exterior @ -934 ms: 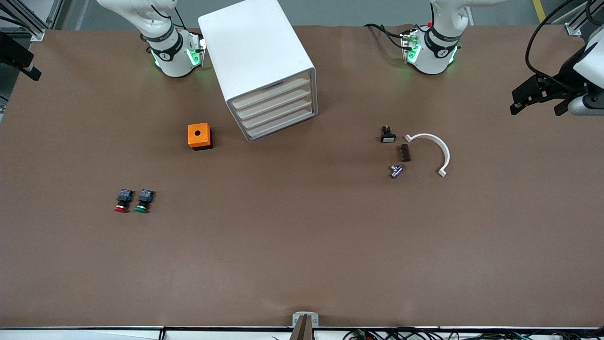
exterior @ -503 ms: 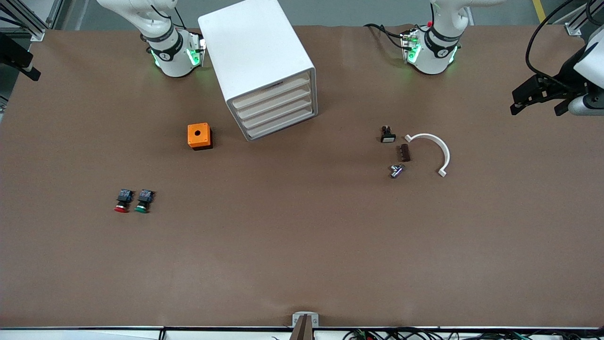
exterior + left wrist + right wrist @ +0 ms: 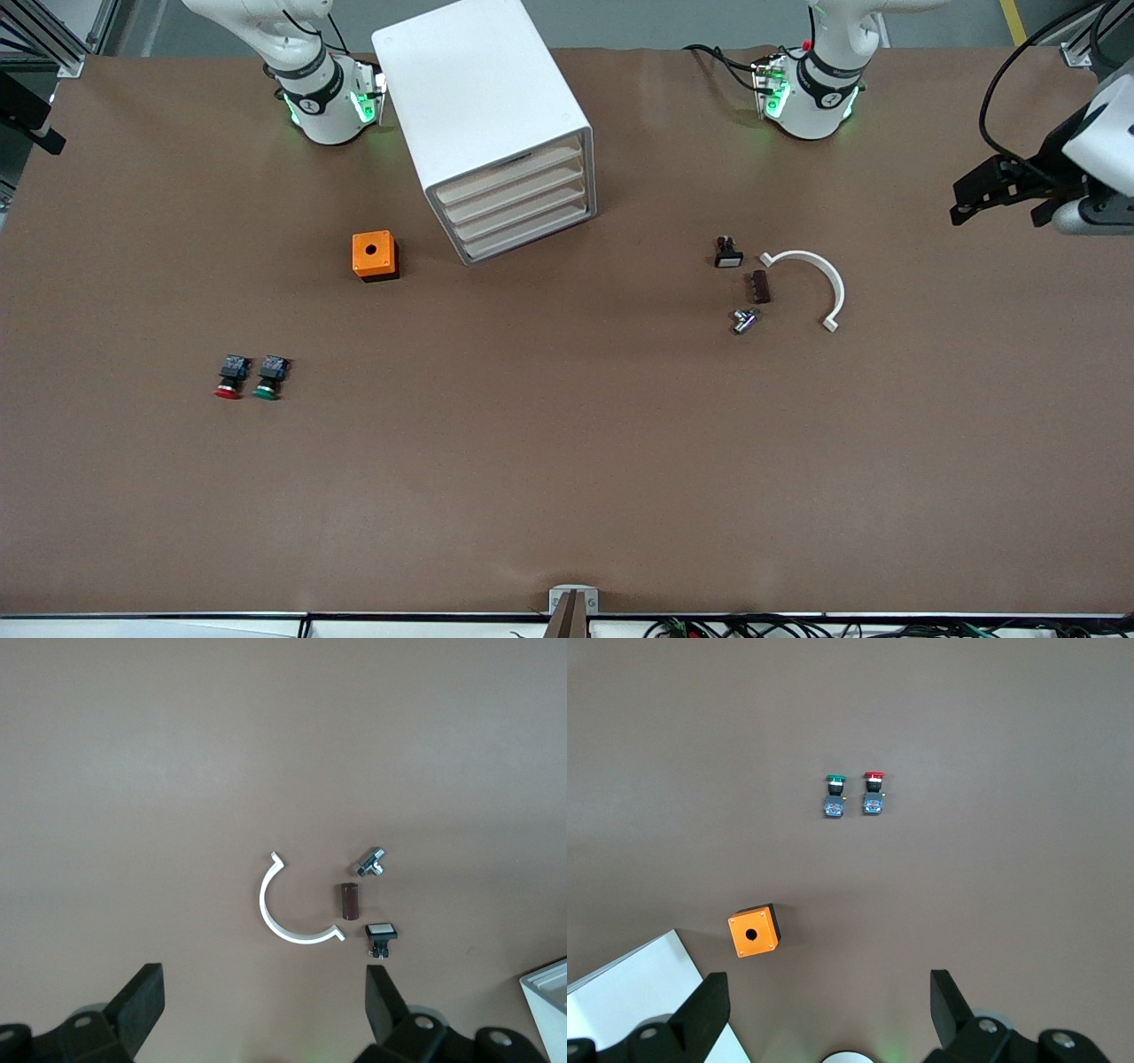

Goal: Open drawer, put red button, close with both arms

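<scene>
Left gripper (image 3: 992, 190), fingers spread and empty, hangs over the left arm's table end; right gripper (image 3: 828, 1014) likewise open; drawer (image 3: 518, 190) shut in the white cabinet (image 3: 478, 97); red button (image 3: 229, 377) lies toward the right arm's end, nearer the camera.

Showing white jointed arms (image 3: 310, 80) w/ black rings, green base LEDs glowing, black cables trailing, black grippers.

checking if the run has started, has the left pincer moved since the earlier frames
Yes. In the front view the left pincer has dropped slightly. It hangs open over the left arm's end of the table.
</scene>
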Controlling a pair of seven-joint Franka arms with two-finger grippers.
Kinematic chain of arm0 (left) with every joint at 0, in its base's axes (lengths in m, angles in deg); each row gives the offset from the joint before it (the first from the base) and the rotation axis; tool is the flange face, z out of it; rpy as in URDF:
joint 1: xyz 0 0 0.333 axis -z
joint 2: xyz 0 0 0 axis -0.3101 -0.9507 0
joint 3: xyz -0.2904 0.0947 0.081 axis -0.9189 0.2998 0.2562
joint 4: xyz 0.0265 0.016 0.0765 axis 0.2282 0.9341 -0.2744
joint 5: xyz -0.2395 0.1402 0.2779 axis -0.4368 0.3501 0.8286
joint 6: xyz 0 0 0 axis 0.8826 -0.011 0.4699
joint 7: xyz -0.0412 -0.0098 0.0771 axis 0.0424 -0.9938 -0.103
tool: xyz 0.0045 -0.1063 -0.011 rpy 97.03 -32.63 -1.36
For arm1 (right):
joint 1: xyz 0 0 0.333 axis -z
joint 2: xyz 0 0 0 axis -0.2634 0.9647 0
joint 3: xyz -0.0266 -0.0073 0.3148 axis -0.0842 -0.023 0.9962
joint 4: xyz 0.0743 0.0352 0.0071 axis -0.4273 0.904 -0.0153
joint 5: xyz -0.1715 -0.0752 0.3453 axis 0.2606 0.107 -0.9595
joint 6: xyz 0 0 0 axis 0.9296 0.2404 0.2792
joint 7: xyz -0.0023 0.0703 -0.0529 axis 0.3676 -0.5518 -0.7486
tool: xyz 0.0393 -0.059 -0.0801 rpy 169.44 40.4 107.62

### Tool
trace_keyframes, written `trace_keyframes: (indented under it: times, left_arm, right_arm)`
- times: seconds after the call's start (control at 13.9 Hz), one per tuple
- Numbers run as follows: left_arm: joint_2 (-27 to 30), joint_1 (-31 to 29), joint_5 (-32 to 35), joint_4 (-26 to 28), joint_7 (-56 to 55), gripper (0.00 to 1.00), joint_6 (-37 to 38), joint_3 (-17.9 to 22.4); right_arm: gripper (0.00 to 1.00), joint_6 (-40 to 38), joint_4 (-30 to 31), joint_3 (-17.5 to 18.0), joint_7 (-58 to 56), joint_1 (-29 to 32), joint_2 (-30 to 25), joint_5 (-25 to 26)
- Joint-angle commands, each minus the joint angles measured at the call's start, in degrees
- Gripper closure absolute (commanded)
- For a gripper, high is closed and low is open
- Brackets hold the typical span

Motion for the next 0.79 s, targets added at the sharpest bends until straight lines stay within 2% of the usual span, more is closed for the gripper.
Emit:
trace_keyframes:
  times: [0.0, 0.29, 0.72]
  left_arm:
    - [-3.54, 2.1, 0.02, -1.02, -1.56, 0.0, 0.81, -1.22]
    - [-8.03, 5.7, -4.97, -1.37, -9.1, 0.0, 0.72, -2.36]
    - [-14.88, 12.2, -11.05, -1.72, -22.19, 0.0, 0.1, -2.45]
  right_arm:
    - [0.0, 0.58, 0.52, 0.53, -0.43, 0.7, -0.45, 0.52]
    - [0.0, 0.05, 0.26, 0.53, -0.43, 0.79, -0.53, 1.13]
    - [0.0, 3.74, -0.88, 1.06, 0.01, -0.09, -0.1, 1.66]
